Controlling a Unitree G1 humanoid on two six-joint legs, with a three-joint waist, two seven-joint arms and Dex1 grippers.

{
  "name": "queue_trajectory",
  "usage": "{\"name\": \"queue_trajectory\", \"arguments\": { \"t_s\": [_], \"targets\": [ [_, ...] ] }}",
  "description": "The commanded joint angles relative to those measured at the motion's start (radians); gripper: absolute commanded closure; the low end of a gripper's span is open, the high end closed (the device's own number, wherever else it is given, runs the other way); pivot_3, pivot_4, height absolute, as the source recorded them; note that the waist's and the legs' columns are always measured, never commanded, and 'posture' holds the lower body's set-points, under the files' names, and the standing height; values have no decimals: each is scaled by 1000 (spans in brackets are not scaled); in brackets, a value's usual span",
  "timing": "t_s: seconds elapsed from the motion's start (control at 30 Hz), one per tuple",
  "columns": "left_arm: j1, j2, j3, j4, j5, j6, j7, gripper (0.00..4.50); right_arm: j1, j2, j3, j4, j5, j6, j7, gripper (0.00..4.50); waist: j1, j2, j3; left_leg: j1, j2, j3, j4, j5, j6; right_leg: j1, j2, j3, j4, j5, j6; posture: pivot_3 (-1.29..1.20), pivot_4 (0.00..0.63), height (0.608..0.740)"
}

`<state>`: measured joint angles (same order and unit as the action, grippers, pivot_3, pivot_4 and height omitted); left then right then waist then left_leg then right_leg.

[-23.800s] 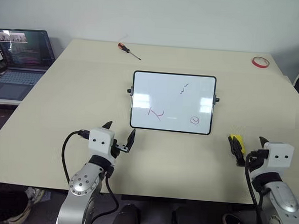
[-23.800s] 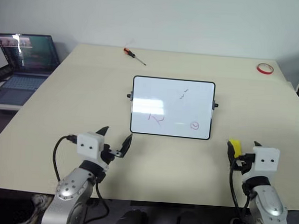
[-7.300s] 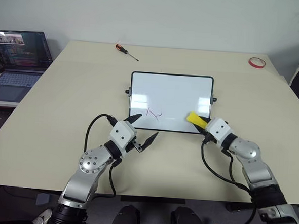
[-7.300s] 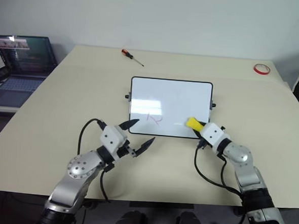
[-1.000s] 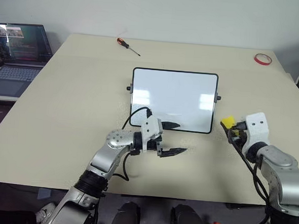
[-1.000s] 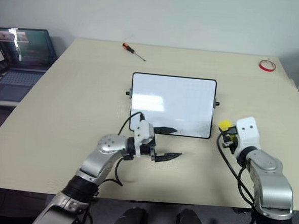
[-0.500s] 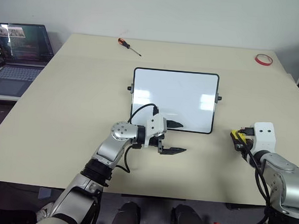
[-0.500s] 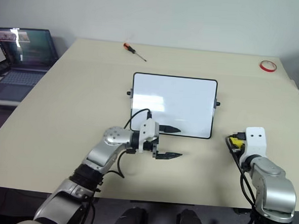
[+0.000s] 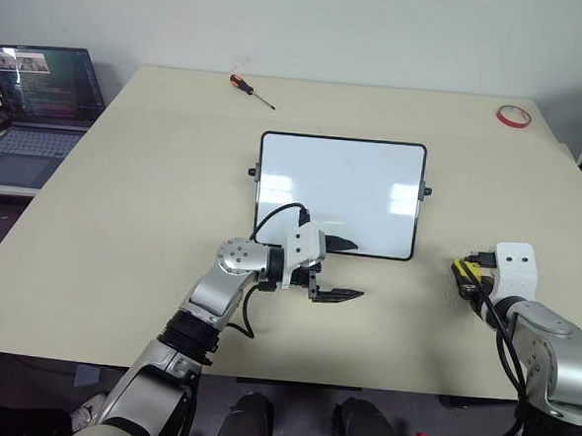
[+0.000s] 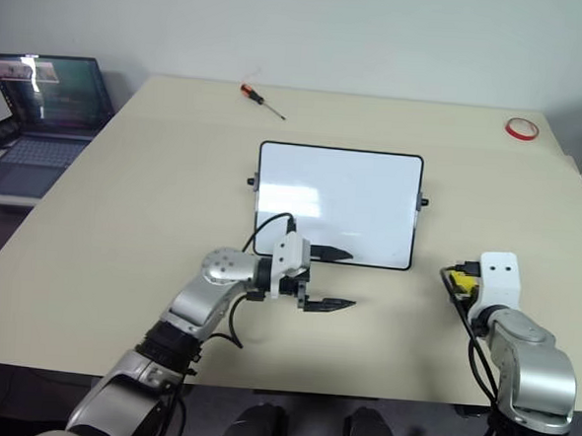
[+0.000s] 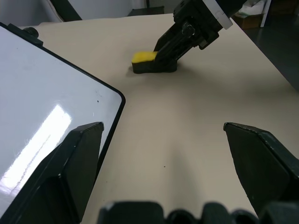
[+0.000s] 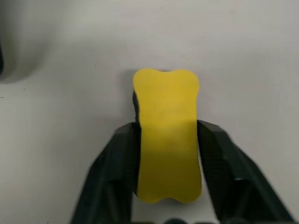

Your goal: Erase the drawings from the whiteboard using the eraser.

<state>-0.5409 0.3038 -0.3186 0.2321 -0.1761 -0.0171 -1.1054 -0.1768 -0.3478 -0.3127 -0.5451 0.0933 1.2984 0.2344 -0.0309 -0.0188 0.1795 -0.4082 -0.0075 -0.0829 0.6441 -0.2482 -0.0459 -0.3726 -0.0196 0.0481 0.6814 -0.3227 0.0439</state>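
Whiteboard [image 9: 339,194]: stands tilted mid-table, black-framed, with a small knob at each short side; its white face looks clean in both eye views, with no marks to be made out.
Eraser [image 12: 167,135]: on the table to the right of the whiteboard and apart from it. The eye views give just a sliver of yellow at the tip of the right gripper; the right wrist view gives its whole yellow top, shaped like a bone; the left wrist view gives its side, yellow over a black base that sits on the table.
Right gripper [image 9: 465,278]: its two black fingers [image 12: 115,163] flank the eraser on either side. The right wrist view has them close against the yellow block, but whether they press it or stand just off it cannot be told.
Left gripper [image 9: 337,269]: jaws spread wide and holding nothing, pointing to the right at the whiteboard's near edge. In the eye views one finger lies over the board's near rim and the other over bare table just in front. The left wrist view looks between the fingers to the board's rounded corner and on to the eraser.
Table [image 9: 154,200]: pale beige.
Screwdriver [image 9: 250,90]: red-handled, near the far edge.
Tape ring [image 9: 511,116]: red, at the far right corner.
Laptop [image 9: 29,103]: open, on a lower surface left of the table.
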Motion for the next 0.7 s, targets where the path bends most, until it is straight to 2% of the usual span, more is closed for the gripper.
{"name": "queue_trajectory", "arguments": {
  "t_s": [0.03, 0.13, 0.27, 0.33, 0.53, 0.7],
  "targets": [
    [-14, -6, -1, -34, 3, -15, -4, 0, -19, 6, -35, -14, 4, -21, -24, 1017, 0, 0, 0, 0, 0, 0, 0, 0, 0, 0, 0, 0, 0, 0, 0, 0, 150, 740],
    [-16, -4, 0, -32, 5, -16, -4, 0, -27, 15, -47, -16, 11, -32, -39, 17, 0, 0, 0, 0, 0, 0, 0, 0, 0, 0, 0, 0, 0, 0, 0, 0, 150, 740],
    [-19, 0, 22, -59, -20, 13, 3, 0, -52, 30, -64, -30, 18, -55, -59, 17, -1, 1, 0, 0, 0, 0, 0, 0, 0, 0, 0, 0, 1, 0, 0, 0, 150, 740],
    [-9, -13, 65, -106, -75, 102, 48, 0, -72, 44, -82, -39, 20, -79, -73, 17, -1, 1, 0, 0, 0, 0, 0, 0, 0, 0, 0, 0, 1, 0, 0, 0, 150, 740],
    [33, -31, 187, -252, -136, 343, 269, 0, -131, 107, -129, -68, 47, -148, -103, 17, -4, 2, -1, 0, 1, 0, 1, 0, 0, 0, 0, 0, 1, 0, 0, 0, 150, 740],
    [112, -72, 279, -392, -97, 393, 517, 0, -91, 168, -116, -81, 61, -397, -116, 17, -1, 2, -1, 0, 0, 0, 1, 0, 0, 0, 0, 0, 1, 0, 0, 0, 150, 740]
  ]
}}
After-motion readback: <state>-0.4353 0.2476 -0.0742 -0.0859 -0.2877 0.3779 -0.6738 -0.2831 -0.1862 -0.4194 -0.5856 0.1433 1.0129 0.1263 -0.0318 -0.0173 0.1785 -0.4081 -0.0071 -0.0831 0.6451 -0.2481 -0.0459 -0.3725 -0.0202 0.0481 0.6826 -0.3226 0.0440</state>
